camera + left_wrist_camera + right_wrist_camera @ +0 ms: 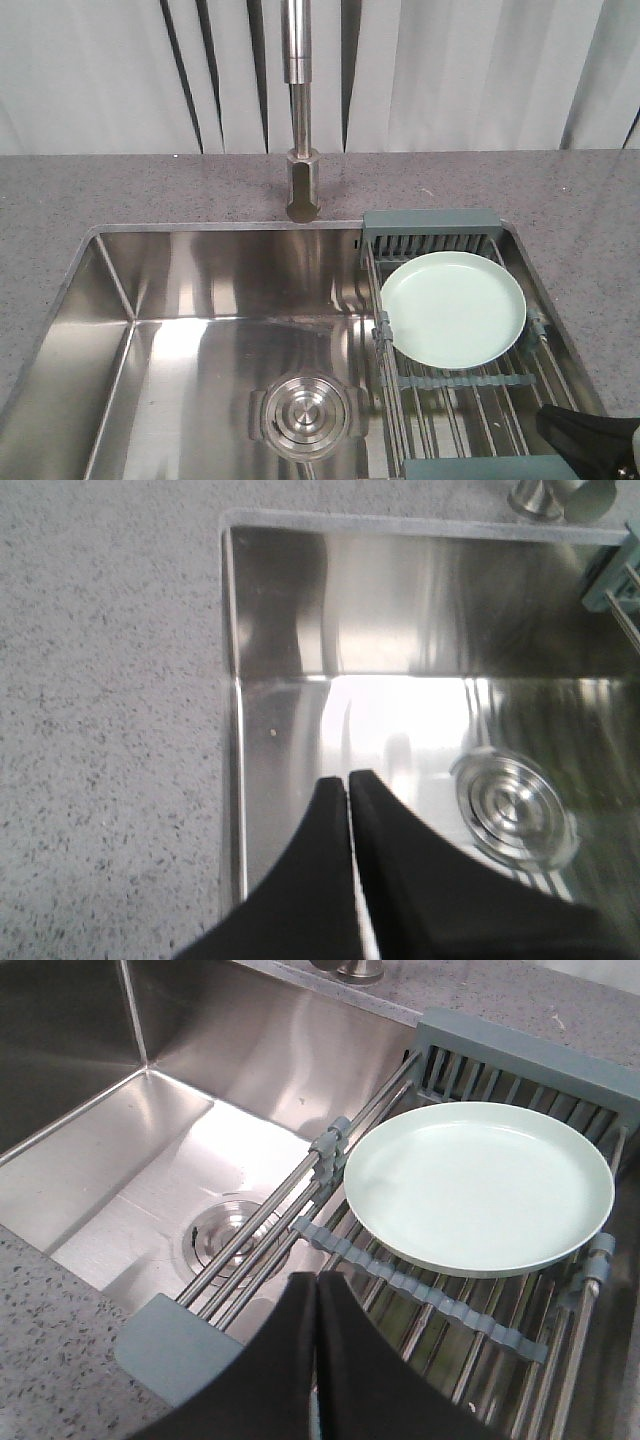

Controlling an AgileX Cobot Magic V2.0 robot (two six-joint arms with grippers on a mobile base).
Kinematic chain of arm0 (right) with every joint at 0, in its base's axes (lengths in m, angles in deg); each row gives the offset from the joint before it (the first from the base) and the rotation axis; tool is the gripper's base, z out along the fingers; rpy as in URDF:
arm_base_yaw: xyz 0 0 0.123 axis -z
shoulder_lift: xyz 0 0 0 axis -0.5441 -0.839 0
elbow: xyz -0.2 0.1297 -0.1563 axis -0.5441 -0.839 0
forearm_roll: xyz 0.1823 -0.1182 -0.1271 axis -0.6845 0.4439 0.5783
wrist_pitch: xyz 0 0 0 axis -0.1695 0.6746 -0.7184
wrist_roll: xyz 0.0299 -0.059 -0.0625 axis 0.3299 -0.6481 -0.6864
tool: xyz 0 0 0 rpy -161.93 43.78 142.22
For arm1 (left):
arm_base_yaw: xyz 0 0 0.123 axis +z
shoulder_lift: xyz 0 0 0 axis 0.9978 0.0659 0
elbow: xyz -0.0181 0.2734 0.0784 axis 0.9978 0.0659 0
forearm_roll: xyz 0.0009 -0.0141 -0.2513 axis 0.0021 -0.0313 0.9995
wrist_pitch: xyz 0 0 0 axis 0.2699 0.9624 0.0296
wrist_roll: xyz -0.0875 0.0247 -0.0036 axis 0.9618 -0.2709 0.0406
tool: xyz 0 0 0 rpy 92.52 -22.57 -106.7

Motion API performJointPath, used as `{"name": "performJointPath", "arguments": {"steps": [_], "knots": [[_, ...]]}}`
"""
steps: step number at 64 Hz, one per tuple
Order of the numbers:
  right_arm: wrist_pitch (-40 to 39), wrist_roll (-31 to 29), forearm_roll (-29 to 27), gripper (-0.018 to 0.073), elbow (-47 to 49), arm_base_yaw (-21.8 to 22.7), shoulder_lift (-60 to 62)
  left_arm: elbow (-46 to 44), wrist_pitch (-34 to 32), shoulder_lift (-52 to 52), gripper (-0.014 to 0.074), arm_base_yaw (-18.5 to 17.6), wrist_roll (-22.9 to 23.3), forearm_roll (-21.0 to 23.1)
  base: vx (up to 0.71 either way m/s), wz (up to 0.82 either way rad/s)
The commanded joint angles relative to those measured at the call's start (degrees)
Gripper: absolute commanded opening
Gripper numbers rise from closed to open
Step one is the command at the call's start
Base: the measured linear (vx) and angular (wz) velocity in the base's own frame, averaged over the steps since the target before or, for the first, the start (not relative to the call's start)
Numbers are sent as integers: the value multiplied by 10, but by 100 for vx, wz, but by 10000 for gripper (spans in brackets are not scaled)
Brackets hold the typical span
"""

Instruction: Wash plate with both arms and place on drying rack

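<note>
The steel sink fills most of the speckled grey desk, with the drying rack spanning its right side. The plate lies flat on the rack's rods near the slotted end compartment. It looks rigid, light and glossy, probably slippery when wet, so pinching the raised rim seems safest. The left pincer hangs over the basin, the right pincer just short of the plate; both are closed and empty. No writing is readable.
</note>
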Motion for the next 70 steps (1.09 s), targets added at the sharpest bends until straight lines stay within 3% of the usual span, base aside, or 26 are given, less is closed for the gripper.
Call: {"name": "performJointPath", "arguments": {"steps": [1, 12, 22, 27, 44, 61, 70], "knots": [[-38, -2, 3, -4, 15, 0, -2, 42, -128, -31, -6, 1, 10, -15, 0, 0], [-38, -2, 3, -4, 15, 0, -2, 162, -248, -105, -6, 1, 10, -37, 0, 0], [-38, -2, 3, -4, 15, 0, -2, 240, -274, -169, -6, 1, 7, -39, 0, 0], [-38, -2, 3, -4, 15, 0, -2, 236, -224, -204, -6, 1, 6, -43, 0, 0], [-38, -2, 3, -4, 15, 0, -2, 238, -239, -273, -6, 4, 6, -134, 0, 0], [-38, -2, 3, -4, 15, 0, -2, 238, -304, -275, -6, 56, 6, -114, 0, 0], [-38, -2, 3, -4, 15, 0, -2, 238, -306, -275, -6, 80, 6, -100, 0, 0]]}}
